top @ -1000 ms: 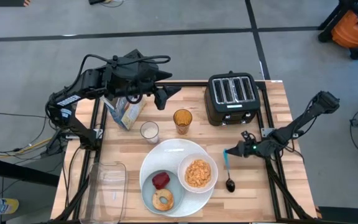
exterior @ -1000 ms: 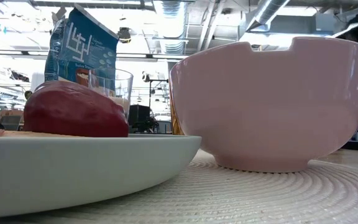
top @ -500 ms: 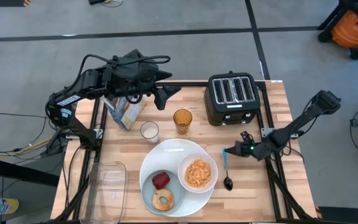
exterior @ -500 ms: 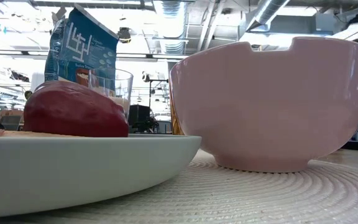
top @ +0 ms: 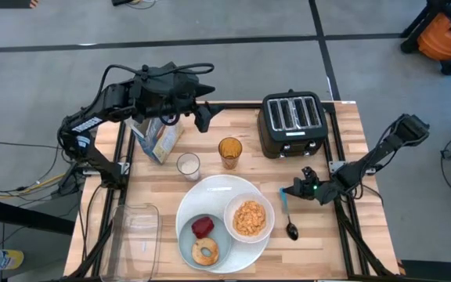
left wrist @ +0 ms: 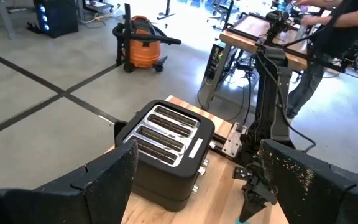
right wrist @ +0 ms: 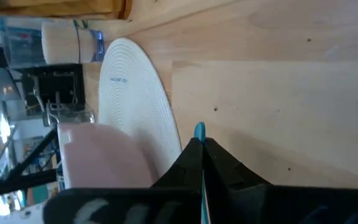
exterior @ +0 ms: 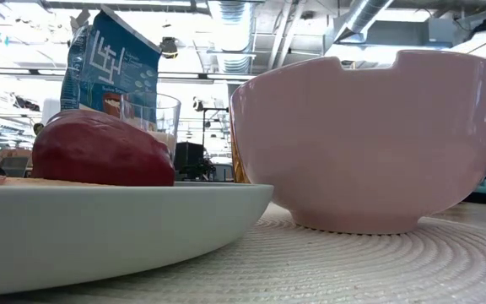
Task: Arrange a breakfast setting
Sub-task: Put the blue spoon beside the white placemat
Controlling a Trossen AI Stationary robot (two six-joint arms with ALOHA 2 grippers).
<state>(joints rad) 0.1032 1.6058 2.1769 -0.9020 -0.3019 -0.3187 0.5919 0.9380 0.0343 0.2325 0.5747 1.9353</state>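
Note:
The large white plate (top: 218, 192) carries the white bowl (top: 249, 218) of orange flakes and the small pale-blue plate (top: 190, 247), which holds the red apple (top: 202, 227) and bagel (top: 205, 251). The blue cereal box (top: 156, 141) stands at the far left. My right gripper (top: 294, 190) is low at the plate's right, shut on the blue-handled spoon (top: 288, 213). My left gripper (top: 210, 112) hangs open and empty above the far edge, right of the box. In the low view the bowl (exterior: 369, 143), apple (exterior: 99, 152) and box (exterior: 108, 67) show close up. My right gripper pinches the far end of the spoon's blue handle (right wrist: 199, 130) between its two shut fingers, and the handle's tip sticks out past the fingertips. It comes in low from the table's right side. The spoon points toward the near edge, its dark bowl end (top: 291, 232) down by the table.
The black toaster (top: 292, 124) stands at the far right and also shows in the left wrist view (left wrist: 166, 146). A glass of milk (top: 188, 165) and an amber glass (top: 229, 151) stand beyond the plate. The clear tub (top: 135, 239) sits at the near left corner.
My left gripper has drawn back a little toward the table's far edge, still open. My right gripper keeps its hold on the spoon, which has stayed at the plate's right.

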